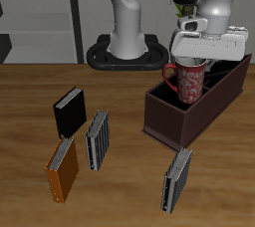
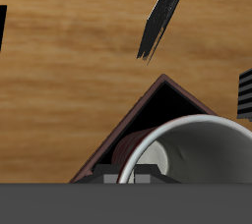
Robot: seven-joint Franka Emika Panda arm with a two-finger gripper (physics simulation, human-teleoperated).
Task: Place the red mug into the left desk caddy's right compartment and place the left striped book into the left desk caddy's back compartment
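My gripper (image 1: 191, 62) is shut on the rim of the red mug (image 1: 187, 80), holding it upright over the end of the left desk caddy (image 1: 174, 121) nearest the table's front. The mug's base is about level with the caddy's rim. In the wrist view the mug's white rim (image 2: 197, 141) sits just above a dark corner of the caddy (image 2: 118, 149), and the fingers (image 2: 128, 177) barely show. The left striped book (image 1: 177, 179) stands on the table in front of the caddy, also visible from the wrist (image 2: 162, 14).
A second striped book (image 1: 97, 139) (image 2: 245, 90) stands mid-table. An orange book (image 1: 62, 169) is beside it, and a black book (image 1: 68, 112) is farther back. The robot's base (image 1: 125, 47) is behind the caddy.
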